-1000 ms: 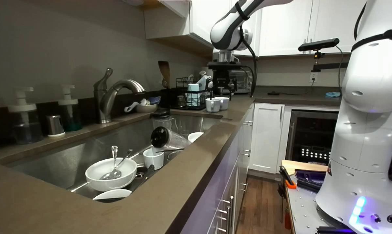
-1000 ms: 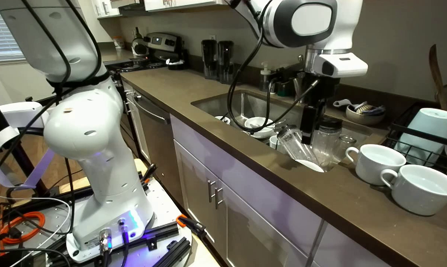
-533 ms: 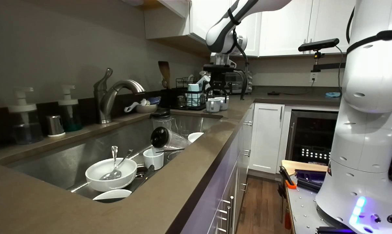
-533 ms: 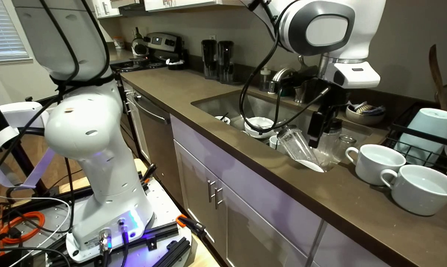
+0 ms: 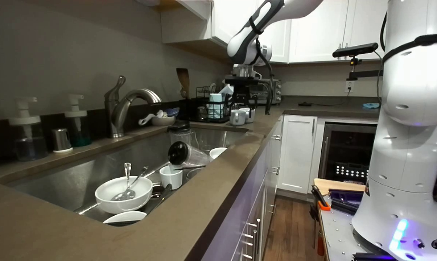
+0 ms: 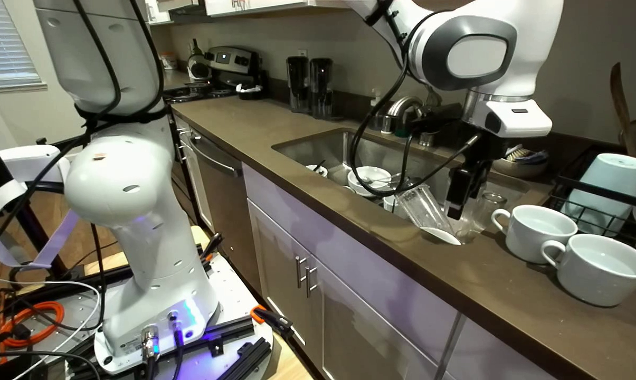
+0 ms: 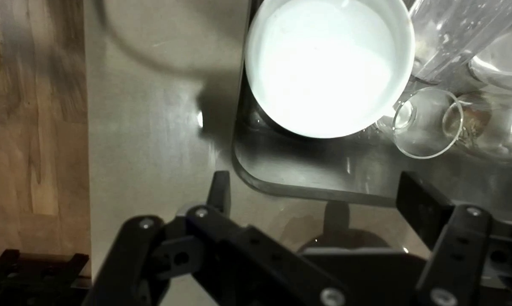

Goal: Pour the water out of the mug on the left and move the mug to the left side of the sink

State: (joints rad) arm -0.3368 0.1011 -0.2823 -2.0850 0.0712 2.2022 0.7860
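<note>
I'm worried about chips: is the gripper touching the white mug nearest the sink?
Apart: in an exterior view, sink shows in the gap between gripper and mug.

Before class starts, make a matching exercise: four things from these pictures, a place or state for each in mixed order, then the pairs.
1. Handled white mugs
2. Fingers
3. Pale blue cup
4. Deep white bowl

A. Spread apart
B. In the sink
C. On the countertop
D. In the black rack

Pairs: 1-C, 2-A, 3-D, 4-B.
</note>
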